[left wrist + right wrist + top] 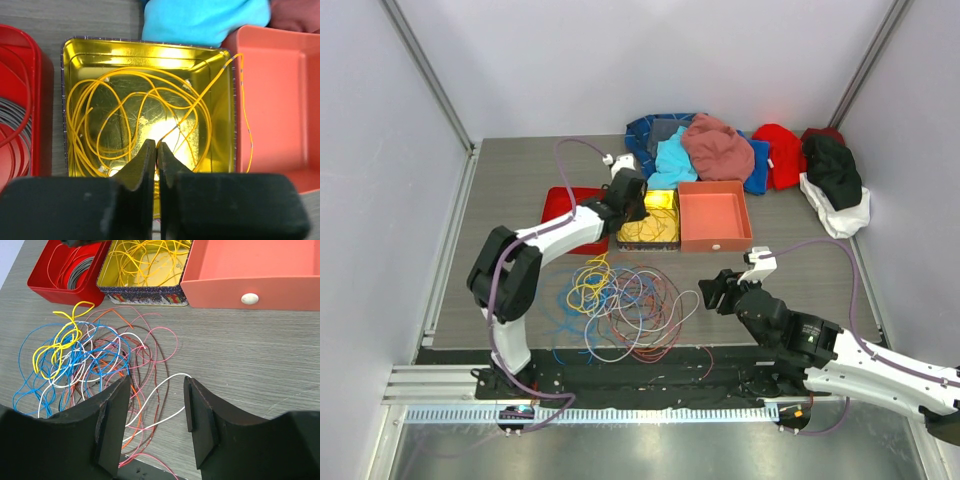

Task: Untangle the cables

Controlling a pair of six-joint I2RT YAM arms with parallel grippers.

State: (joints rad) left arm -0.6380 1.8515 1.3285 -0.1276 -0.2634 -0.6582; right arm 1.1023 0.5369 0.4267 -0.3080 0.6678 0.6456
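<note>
Loose cables: a tangle of cables point(625, 303) lies on the worktop point(520, 190) at lower centre of the top view, below the row of containers.
Right gripper: the right gripper point(156, 382) has its two dark fingers spread wide. It sits at the tangle's right edge, and a white strand point(167, 380) crosses the gap between the fingers.
Left gripper: the left gripper point(154, 147) hangs over the gold tin point(75, 55), fingers pressed together. A yellow cable point(140, 112) runs close to the tips; I cannot tell if it is pinched.
Cable in the tin: the yellow cable is coiled in loose rings on the tin's floor, with one loop draped over the right rim.
Materials and shapes: the cables are thin, smooth, flexible wires in blue, yellow, white, pink, orange and brown. The tin is square, with a shiny, mirror-like inside. The worktop is grey with a wood grain.
Neighbours: a red tray point(50, 287) holding red and grey coils stands left of the tin; a salmon drawer point(280, 292) with a white knob point(249, 299) stands right of it. A heap of clothes point(720, 150) lies above them.
Direction: the tangle has no single heading; in the top view it spreads wider left to right than top to bottom.
</note>
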